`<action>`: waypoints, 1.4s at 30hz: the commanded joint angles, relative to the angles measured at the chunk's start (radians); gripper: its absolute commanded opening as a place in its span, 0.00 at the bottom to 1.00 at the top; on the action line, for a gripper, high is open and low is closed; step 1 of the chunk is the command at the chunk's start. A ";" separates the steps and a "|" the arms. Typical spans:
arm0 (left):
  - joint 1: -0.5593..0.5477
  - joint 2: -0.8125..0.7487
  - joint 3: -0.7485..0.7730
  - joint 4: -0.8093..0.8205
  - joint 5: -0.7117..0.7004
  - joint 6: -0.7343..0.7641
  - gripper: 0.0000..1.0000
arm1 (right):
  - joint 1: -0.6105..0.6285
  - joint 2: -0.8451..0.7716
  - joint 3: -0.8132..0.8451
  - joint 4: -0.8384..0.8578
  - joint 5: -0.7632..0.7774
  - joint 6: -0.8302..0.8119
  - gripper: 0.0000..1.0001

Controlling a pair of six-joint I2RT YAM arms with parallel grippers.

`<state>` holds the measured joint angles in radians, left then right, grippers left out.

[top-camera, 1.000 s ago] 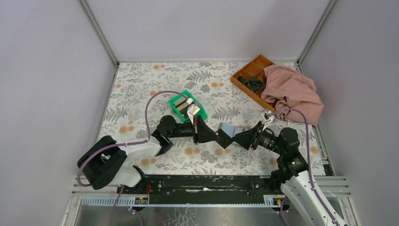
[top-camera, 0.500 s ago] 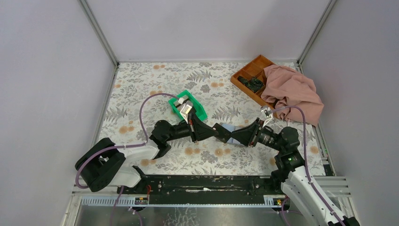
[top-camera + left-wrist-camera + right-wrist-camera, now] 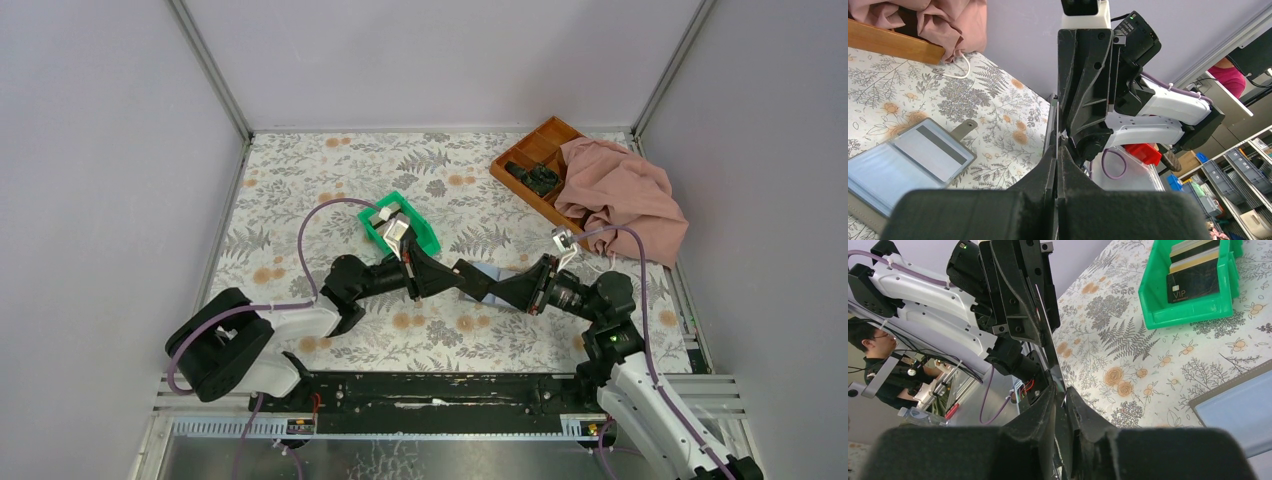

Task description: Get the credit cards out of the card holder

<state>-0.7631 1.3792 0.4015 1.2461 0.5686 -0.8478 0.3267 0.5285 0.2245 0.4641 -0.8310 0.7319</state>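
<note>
Pinching a credit card [image 3: 1042, 310] edge-on, the left hand [image 3: 1057, 149] is pressed together above the middle of the tabletop [image 3: 300, 200]; the right hand [image 3: 1060, 388] sets its fingers close on either side of the same card, though I cannot tell whether they grip it; the card holder [image 3: 908, 160] lies open beneath, nearer the tabletop's near edge; other cards [image 3: 1195, 277] stand in the green bin [image 3: 1193, 312]. The card looks light, stiff and slick; it is probably best taken squarely by its flat faces, lest it pivot or slip.
</note>
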 commanded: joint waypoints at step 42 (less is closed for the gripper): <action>0.013 -0.147 0.359 -0.950 0.393 0.598 0.48 | 0.159 0.108 0.199 -0.381 -0.104 -0.242 0.00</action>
<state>-0.7517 1.2140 0.7464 0.4038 0.8562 -0.3168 0.4706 0.6460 0.3492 0.1429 -0.9432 0.5518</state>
